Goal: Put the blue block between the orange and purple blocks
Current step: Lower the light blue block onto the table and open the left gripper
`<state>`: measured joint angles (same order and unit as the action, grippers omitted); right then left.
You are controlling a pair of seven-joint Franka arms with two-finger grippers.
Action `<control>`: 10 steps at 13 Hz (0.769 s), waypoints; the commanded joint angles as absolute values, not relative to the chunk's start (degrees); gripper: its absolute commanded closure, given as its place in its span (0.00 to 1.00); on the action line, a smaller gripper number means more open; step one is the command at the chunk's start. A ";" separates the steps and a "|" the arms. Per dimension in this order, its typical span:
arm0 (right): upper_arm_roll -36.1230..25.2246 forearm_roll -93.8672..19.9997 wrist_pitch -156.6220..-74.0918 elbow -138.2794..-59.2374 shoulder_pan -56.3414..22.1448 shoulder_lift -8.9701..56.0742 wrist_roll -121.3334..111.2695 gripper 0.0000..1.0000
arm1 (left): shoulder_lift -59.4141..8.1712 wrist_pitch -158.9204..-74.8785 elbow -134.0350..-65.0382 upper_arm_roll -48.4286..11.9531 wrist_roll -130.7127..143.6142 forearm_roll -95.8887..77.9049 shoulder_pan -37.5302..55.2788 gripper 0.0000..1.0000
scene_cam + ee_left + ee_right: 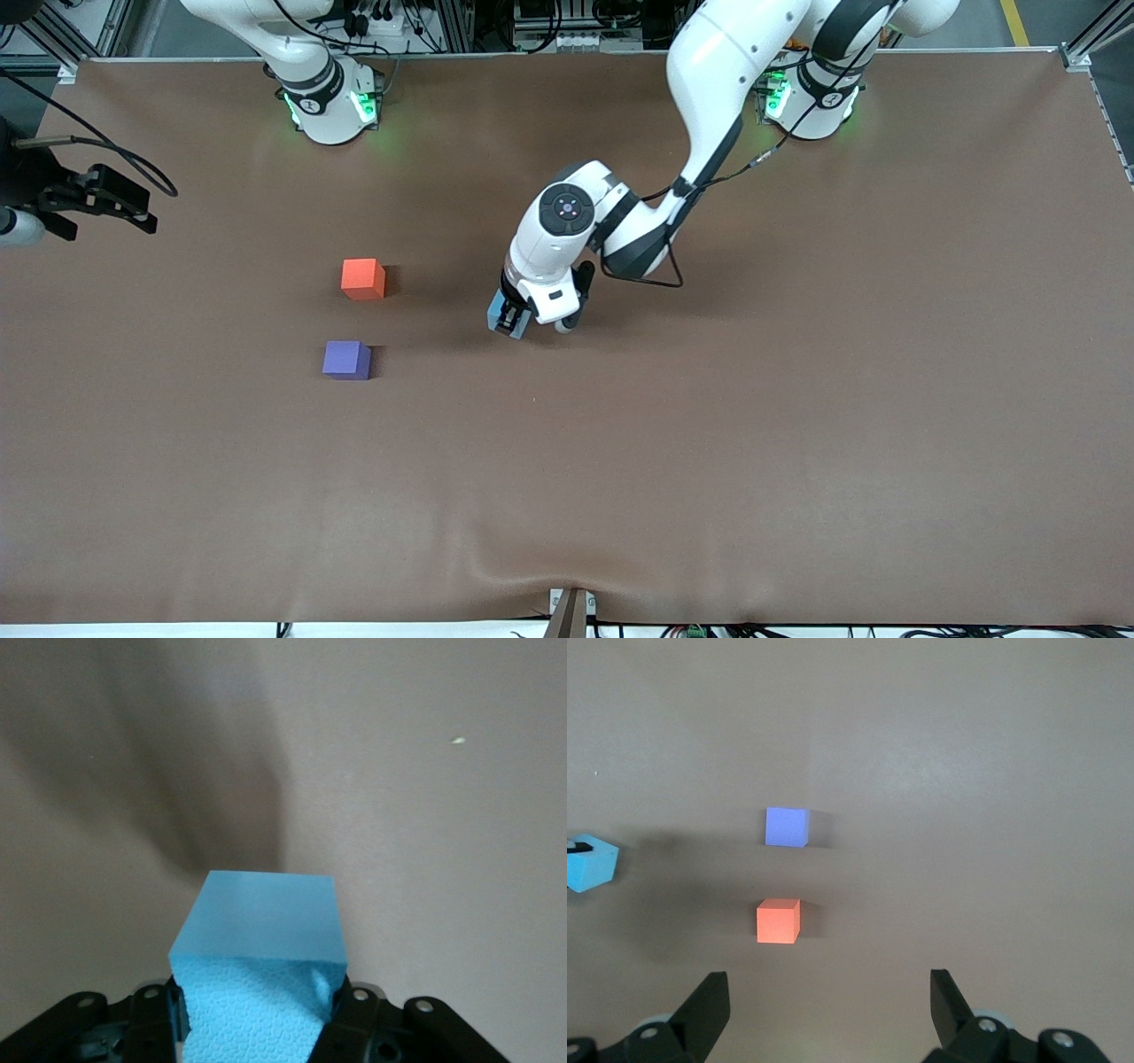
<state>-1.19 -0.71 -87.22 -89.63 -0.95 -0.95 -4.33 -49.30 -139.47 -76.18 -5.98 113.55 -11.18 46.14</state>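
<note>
Left gripper (512,321) pinches the blue block (499,312) mid-table, ready for the gap between orange block (363,278) and purple block (346,360); right gripper (828,1010) waits, spread.

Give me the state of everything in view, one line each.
blue block: gripped in the left tool, not yet between the other two.
orange block: resting on the table, untouched.
purple block: resting on the table, nearer the front camera than the orange block, a gap between them.
left tool: shut on the blue block.
right tool: open, empty, waiting.

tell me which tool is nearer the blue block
Left. The left tool is shut on the blue block; the right tool waits open at the right arm's end of the table.
</note>
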 commanded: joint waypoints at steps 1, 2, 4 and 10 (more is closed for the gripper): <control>-2.02 0.17 -86.75 -87.98 -1.50 1.40 -4.31 0.00 | -53.51 -142.20 -72.69 -5.19 114.70 -12.30 46.67 0.08; -2.11 0.78 -87.01 -87.98 -1.67 2.71 -4.31 0.00 | -54.05 -142.47 -72.60 -5.01 114.18 -12.22 46.67 0.00; -2.02 2.19 -87.27 -87.89 -2.11 4.13 -4.39 0.00 | -53.27 -142.47 -72.60 -3.70 114.08 -12.13 46.06 0.00; -1.76 -2.78 -87.62 -90.69 -6.59 6.85 0.67 0.00 | -45.97 -135.73 -72.86 8.67 112.60 -8.36 44.83 0.00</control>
